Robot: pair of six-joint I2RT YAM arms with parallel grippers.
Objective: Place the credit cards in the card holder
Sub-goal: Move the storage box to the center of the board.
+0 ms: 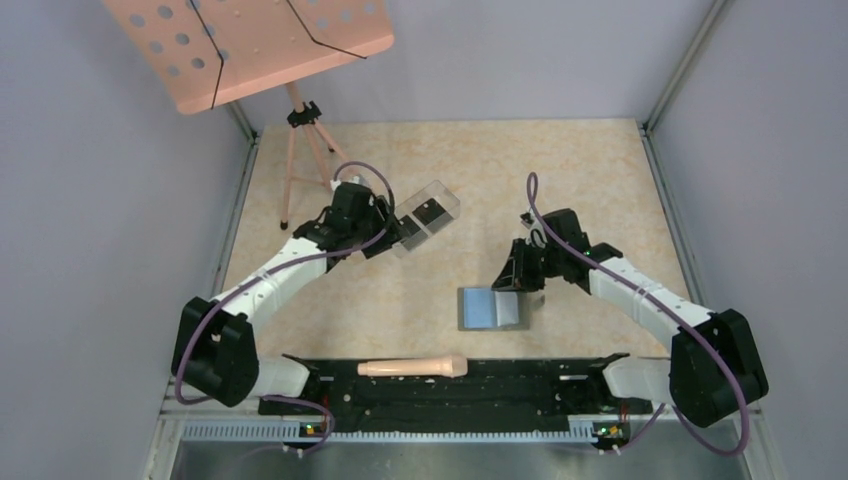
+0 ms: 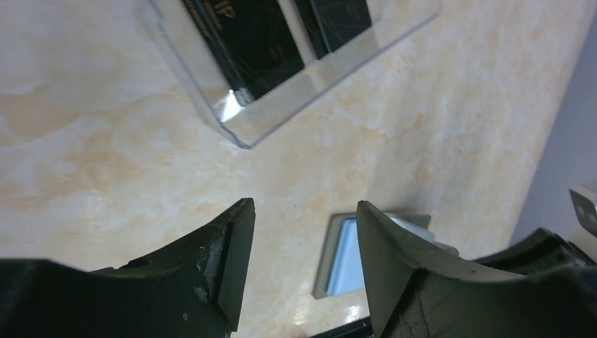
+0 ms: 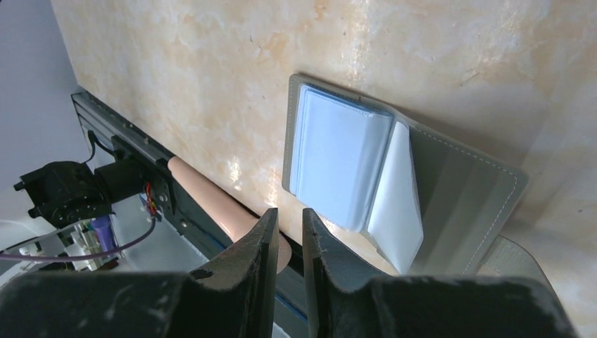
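Note:
The card holder [image 1: 490,308] lies open on the table, its bluish slotted inside facing up; it also shows in the right wrist view [image 3: 338,158] and the left wrist view [image 2: 343,260]. Two black credit cards [image 2: 246,42] sit inside a clear plastic box [image 1: 428,212], seen through its wall [image 2: 281,105]. My left gripper [image 1: 392,235] is open and empty [image 2: 304,208], just short of the box. My right gripper [image 1: 512,278] hovers over the holder's far left edge, its jaws nearly together with a narrow gap and nothing between them [image 3: 290,215].
A pink perforated music stand [image 1: 250,45] on a tripod [image 1: 290,170] stands at the back left. A peach rod [image 1: 412,368] lies on the black rail at the near edge, also in the right wrist view [image 3: 211,201]. Grey walls enclose the table.

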